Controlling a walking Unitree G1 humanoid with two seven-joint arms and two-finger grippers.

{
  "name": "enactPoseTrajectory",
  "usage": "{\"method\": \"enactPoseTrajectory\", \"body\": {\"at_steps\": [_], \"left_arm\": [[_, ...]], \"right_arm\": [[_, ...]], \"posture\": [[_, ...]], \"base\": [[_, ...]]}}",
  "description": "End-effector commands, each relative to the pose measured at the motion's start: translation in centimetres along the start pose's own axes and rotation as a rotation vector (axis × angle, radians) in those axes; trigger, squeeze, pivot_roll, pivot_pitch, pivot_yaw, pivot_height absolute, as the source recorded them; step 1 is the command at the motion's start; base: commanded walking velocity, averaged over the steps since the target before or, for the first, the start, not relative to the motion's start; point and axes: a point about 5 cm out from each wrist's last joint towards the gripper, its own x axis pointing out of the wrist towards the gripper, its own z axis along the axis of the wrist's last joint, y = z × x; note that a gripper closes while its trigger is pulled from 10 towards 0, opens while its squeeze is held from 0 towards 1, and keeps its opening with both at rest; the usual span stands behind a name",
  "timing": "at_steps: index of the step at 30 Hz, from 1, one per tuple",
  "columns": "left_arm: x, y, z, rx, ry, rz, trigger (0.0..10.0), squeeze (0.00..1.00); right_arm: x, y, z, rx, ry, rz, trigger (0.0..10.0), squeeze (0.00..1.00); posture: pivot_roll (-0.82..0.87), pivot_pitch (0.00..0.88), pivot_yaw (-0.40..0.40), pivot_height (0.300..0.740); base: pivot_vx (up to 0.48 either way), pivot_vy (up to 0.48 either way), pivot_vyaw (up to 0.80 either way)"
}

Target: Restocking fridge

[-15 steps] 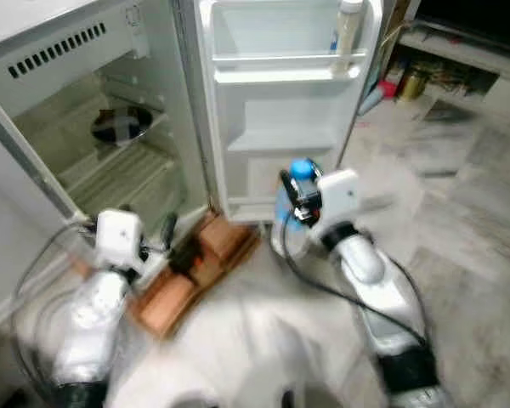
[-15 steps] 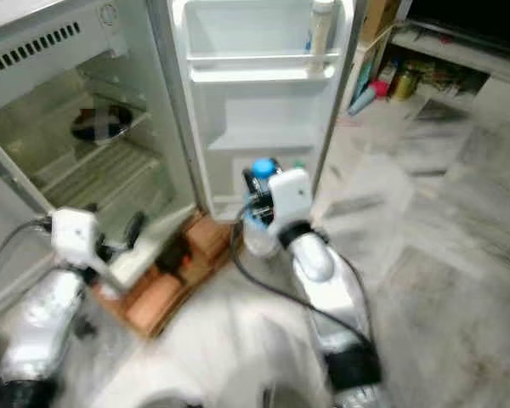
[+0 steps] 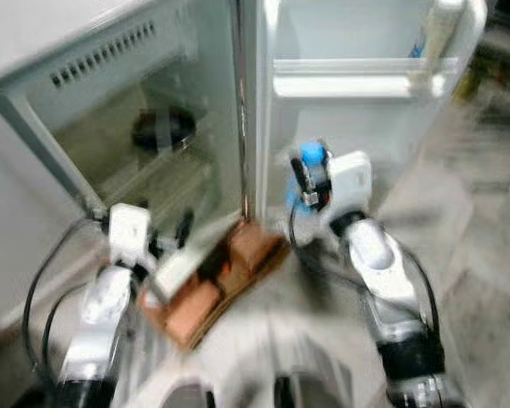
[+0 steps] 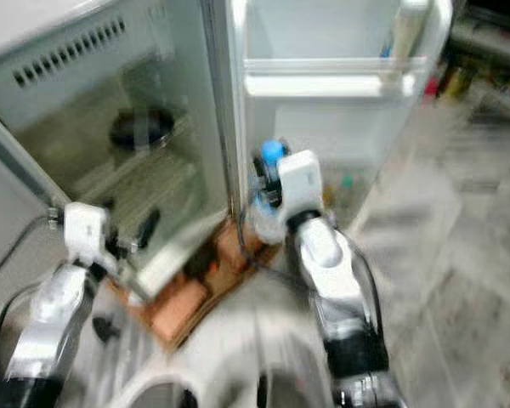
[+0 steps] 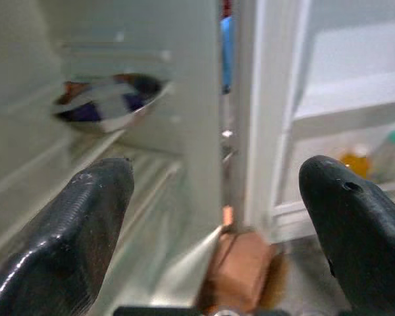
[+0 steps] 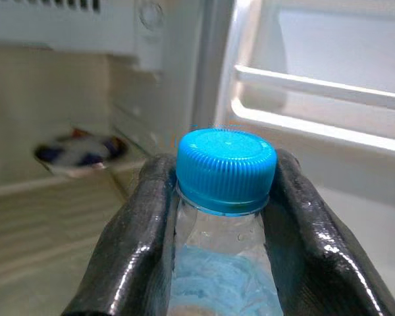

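A small open fridge [image 3: 110,76] stands ahead, its door [image 3: 365,85] swung wide to the right. My right gripper [image 3: 308,177] is shut on a clear water bottle with a blue cap [image 6: 225,170], holding it upright in front of the door's lower shelves; both fingers [image 6: 135,250] press the bottle's neck. My left gripper [image 3: 174,242] is open and empty, low at the fridge's front edge, its fingertips [image 5: 85,217] spread wide toward the wire shelves. A dark bowl [image 3: 163,127] rests on a shelf inside.
A tall pale bottle [image 3: 435,34] stands in the door's upper shelf. Brown bricks [image 3: 212,280] lie on the floor under the fridge's front corner. Small bottles [image 5: 375,148] sit low in the door. Pale tiled floor [image 3: 484,238] spreads to the right.
The camera has turned and moved closer, so the fridge looms larger and the picture is blurred. The bottle in my right gripper has come nearer the fridge opening.
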Motion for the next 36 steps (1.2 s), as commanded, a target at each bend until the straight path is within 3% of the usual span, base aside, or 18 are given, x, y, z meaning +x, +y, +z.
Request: {"method": "enactPoseTrajectory", "body": {"at_steps": [1,12,24,36], "left_arm": [[-0.55,0.52,-0.13,-0.001,0.008,0.003,10.0,0.0],[-0.33,-0.13,-0.08,-0.018,0.004,-0.024,10.0,0.0],[-0.4,-0.13,-0.31,-0.021,0.013,0.0,10.0,0.0],[-0.37,0.11,-0.21,-0.011,0.016,0.01,10.0,0.0]], "right_arm": [[0.12,0.58,0.4,0.013,-0.018,0.006,10.0,0.0],[-0.08,0.7,0.07,0.009,-0.005,0.008,10.0,0.0],[-0.13,1.03,0.0,0.009,0.0,0.039,10.0,0.0],[0.14,1.27,-0.13,0.002,0.014,0.057,10.0,0.0]], "posture": [[-0.02,0.132,-0.007,0.74],[-0.03,0.131,-0.011,0.74],[-0.03,0.144,-0.026,0.74],[-0.03,0.154,-0.026,0.74]], "base": [[0.0,0.0,0.0],[0.338,0.0,-0.54],[0.29,0.0,0.0],[0.0,0.0,0.0]]}}
